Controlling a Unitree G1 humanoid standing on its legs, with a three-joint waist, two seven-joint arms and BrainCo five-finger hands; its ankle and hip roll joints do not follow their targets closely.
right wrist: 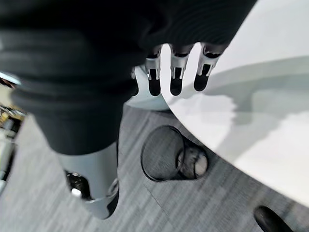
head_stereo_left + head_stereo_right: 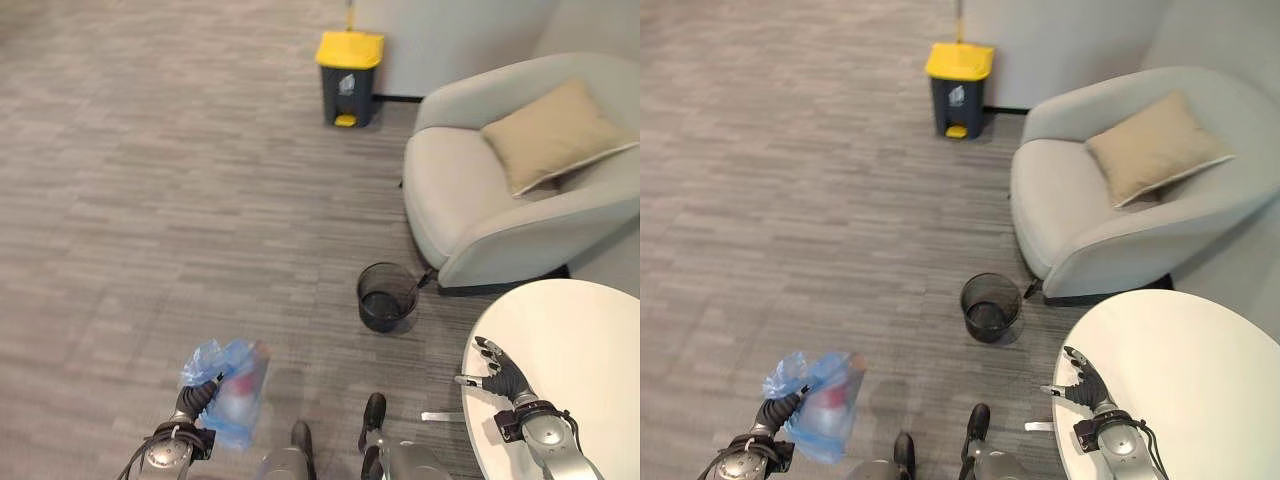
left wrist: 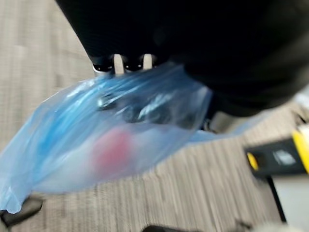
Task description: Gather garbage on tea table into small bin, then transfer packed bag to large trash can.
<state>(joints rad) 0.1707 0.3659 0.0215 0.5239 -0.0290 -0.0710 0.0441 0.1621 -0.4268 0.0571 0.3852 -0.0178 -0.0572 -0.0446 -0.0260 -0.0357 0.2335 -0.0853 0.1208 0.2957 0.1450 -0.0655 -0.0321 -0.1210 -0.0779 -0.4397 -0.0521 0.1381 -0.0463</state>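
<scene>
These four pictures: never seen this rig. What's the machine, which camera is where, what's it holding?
It is a two-legged humanoid robot. Two pictures come from its head camera, looking down; the other two come from cameras on its wrists. The left hand is curled round a blue plastic bag with rubbish inside, shown close in the left wrist view. The right hand is open above the white round table. On the carpet stand a small black mesh bin and, farther off, a yellow-lidded trash can near a grey armchair.

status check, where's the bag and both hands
Left hand shut on blue trash bag. Right hand open over white table. Yellow-lidded trash can ahead, open floor between.
</scene>
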